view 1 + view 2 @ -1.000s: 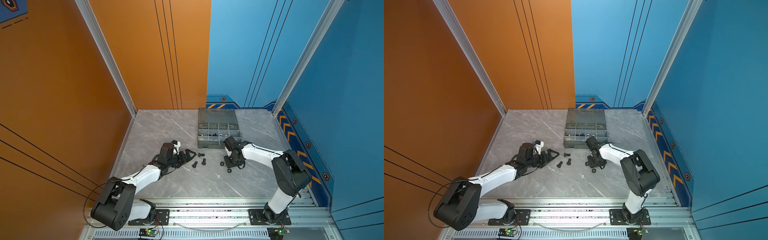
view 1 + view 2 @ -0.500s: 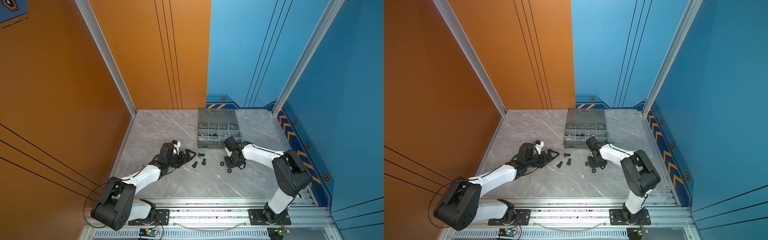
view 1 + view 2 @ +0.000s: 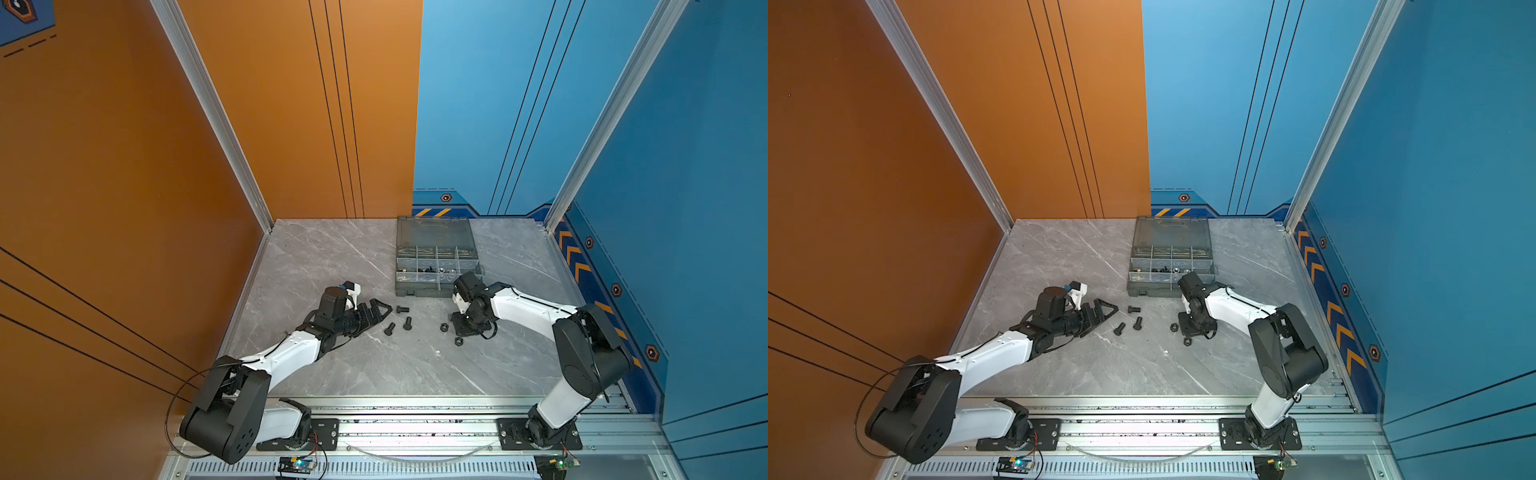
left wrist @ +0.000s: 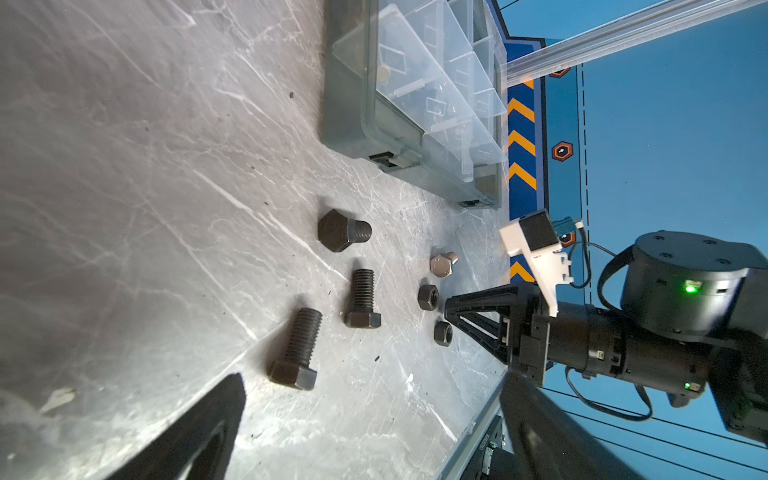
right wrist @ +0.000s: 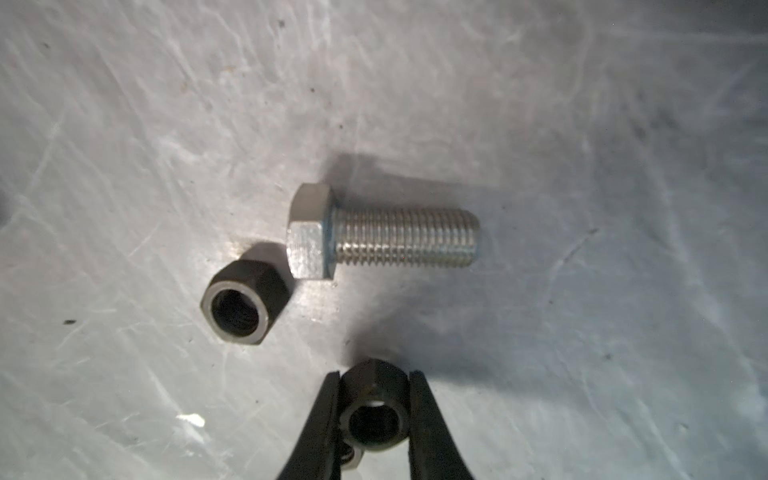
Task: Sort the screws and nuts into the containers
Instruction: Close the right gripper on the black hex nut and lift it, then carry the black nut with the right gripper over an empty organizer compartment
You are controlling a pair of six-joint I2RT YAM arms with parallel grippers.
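My right gripper (image 5: 374,384) points down at the table and is shut on a black nut (image 5: 374,411); in a top view this nut (image 3: 458,341) is hidden under the gripper (image 3: 462,335). Two more black nuts lie free, one beside the head of a silver screw (image 5: 386,237). Three black screws (image 3: 402,309) (image 3: 407,323) (image 3: 389,329) lie left of them. My left gripper (image 4: 372,376) rests low and open with nothing between its fingers, pointing at those screws. The grey case (image 3: 419,290) with the containers stands behind, lid open.
The case's open lid (image 3: 434,230) lies flat towards the back wall. Several small parts sit in its middle compartments (image 3: 432,270). Orange wall on the left, blue wall on the right, metal rail (image 3: 415,428) along the front edge.
The right gripper's jaws have closed in onto the black nut. Both arms stay about where they were, and the loose screws and the free nuts have not moved.
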